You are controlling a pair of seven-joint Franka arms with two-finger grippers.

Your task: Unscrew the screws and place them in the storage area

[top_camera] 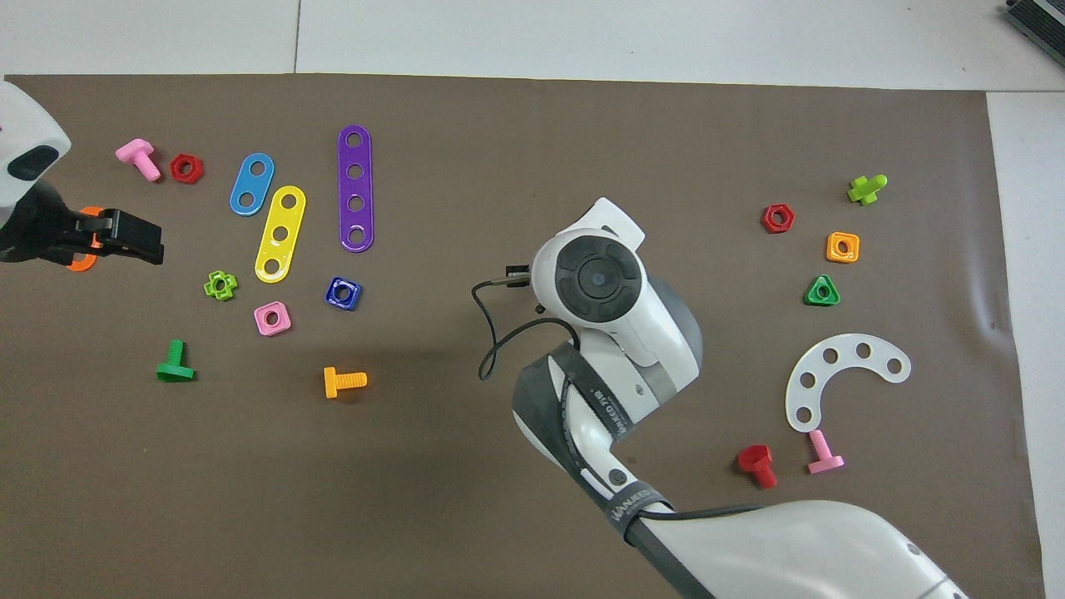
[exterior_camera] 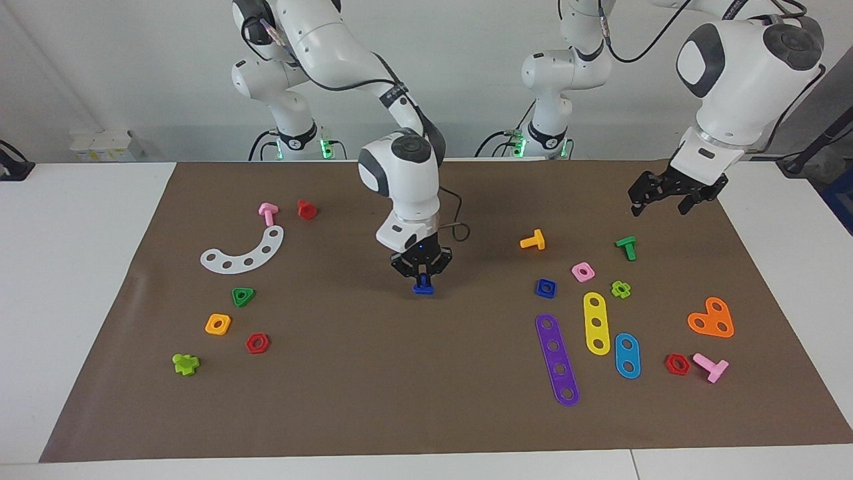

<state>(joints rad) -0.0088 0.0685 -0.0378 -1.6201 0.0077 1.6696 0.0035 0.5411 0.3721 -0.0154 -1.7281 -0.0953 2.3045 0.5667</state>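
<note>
My right gripper (exterior_camera: 422,283) points down over the middle of the brown mat (exterior_camera: 373,373), shut on the dark-blue screw (exterior_camera: 422,289), which it holds just above the paper. In the overhead view the right wrist (top_camera: 597,279) hides the screw and fingers. The storage area (exterior_camera: 230,333) is bare mat among a green triangle nut (exterior_camera: 243,297), an orange square nut (exterior_camera: 218,324), a red hexagon nut (exterior_camera: 257,343) and a lime bolt (exterior_camera: 186,364), toward the right arm's end. My left gripper (exterior_camera: 661,200) is open, empty and raised over the left arm's end.
A white curved plate (exterior_camera: 246,253), a pink bolt (exterior_camera: 268,213) and a red bolt (exterior_camera: 306,209) lie nearer the robots than the storage area. Toward the left arm's end lie a blue square nut (exterior_camera: 545,287), an orange bolt (exterior_camera: 533,241), a purple strip (exterior_camera: 557,360) and several other parts.
</note>
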